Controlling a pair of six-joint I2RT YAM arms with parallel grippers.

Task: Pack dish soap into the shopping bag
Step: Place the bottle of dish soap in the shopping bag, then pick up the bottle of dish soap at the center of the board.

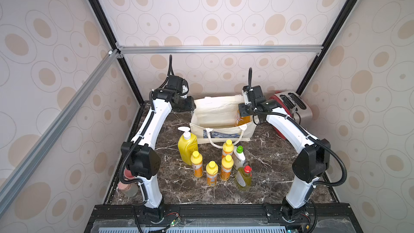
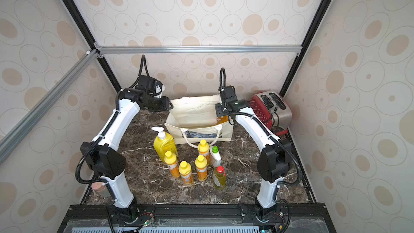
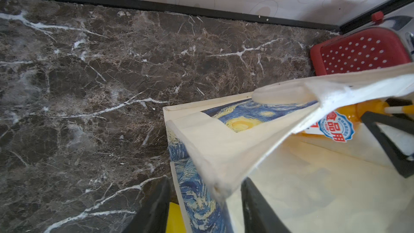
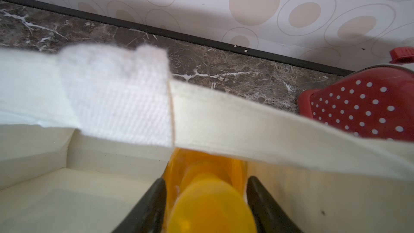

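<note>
The shopping bag (image 1: 224,132) (image 2: 195,113) stands open at the back of the marble table. Inside, at its right end, stands the big clear amber bottle (image 1: 243,119) (image 2: 222,119) (image 3: 336,126) (image 4: 210,202). My right gripper (image 1: 243,111) (image 4: 207,179) hangs over it, jaws open on either side of its orange pump top. My left gripper (image 1: 194,106) (image 3: 205,180) is open astride the bag's left rim corner. In front of the bag stand the yellow pump bottle (image 1: 187,147), several small orange bottles (image 1: 211,173), a white green-capped one (image 1: 239,156) and a yellow-green red-capped one (image 1: 244,177).
A red and steel toaster (image 1: 289,106) (image 3: 363,52) sits in the back right corner, close to the bag and the right arm. A pinkish cup (image 1: 126,182) stands at the table's left edge behind the left arm's base. Walls enclose three sides.
</note>
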